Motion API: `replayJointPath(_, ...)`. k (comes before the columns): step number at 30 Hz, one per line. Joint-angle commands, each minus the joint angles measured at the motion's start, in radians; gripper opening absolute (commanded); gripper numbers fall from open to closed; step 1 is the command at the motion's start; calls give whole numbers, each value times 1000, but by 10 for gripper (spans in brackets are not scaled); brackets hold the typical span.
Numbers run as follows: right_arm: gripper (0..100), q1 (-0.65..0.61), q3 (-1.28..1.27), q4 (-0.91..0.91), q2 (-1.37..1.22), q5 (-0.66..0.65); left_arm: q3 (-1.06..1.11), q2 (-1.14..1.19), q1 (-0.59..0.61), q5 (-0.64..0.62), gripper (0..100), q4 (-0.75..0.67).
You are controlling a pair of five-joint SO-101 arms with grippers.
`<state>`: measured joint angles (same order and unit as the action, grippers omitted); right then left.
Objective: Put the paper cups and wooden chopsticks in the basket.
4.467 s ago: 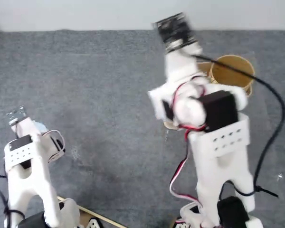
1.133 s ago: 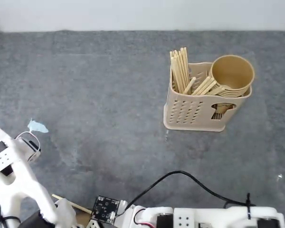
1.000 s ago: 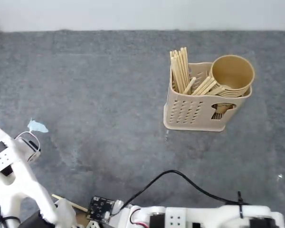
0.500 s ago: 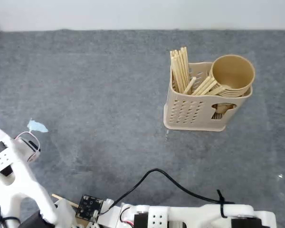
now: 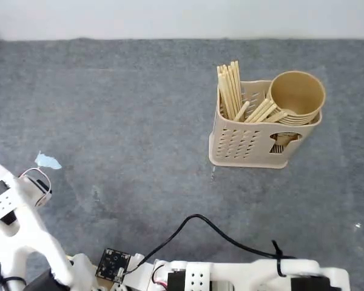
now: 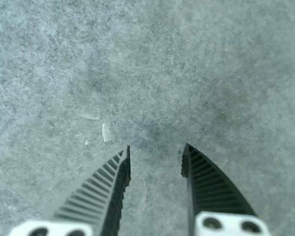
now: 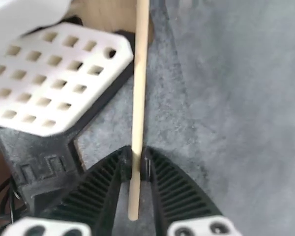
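Chopstick [image 7: 140,73] pinched in right end effector [image 7: 136,158] at near edge; left end effector [image 6: 156,150] spread over mat [image 6: 211,59].

High view overhead, far, whole grey mat [image 5: 109,121]; both wrist views close, facing down at mat.

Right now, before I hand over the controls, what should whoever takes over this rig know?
Left claw: open, holding nothing, above bare grey mat.
Right claw: shut on one wooden chopstick, low over the mat.
Basket: holds a bundle of chopsticks and stacked paper cups.
Done: cups and most sticks are in.
To do: carry the gripped chopstick to the basket and drop it in.
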<state>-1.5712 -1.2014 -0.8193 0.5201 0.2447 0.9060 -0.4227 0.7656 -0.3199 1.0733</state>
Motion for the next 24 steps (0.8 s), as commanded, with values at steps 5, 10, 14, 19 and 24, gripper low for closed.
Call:
replayJointPath(5, 8, 87, 26, -156, 136, 5, -48, -32, 3, 2, 167, -14)
replayJointPath(10, 8, 194, 25, -305, 332, -48, -48, -32, 3, 2, 167, -14)
replayJointPath(14, 8, 332, 25, -383, 475, -121, -48, -32, 2, 2, 167, -14)
replayJointPath(19, 8, 527, 25, -446, 599, -216, -48, -32, 2, 2, 167, -14)
replayJointPath(24, 8, 710, 37, -452, 690, -310, -48, -32, 0, 2, 167, -14)
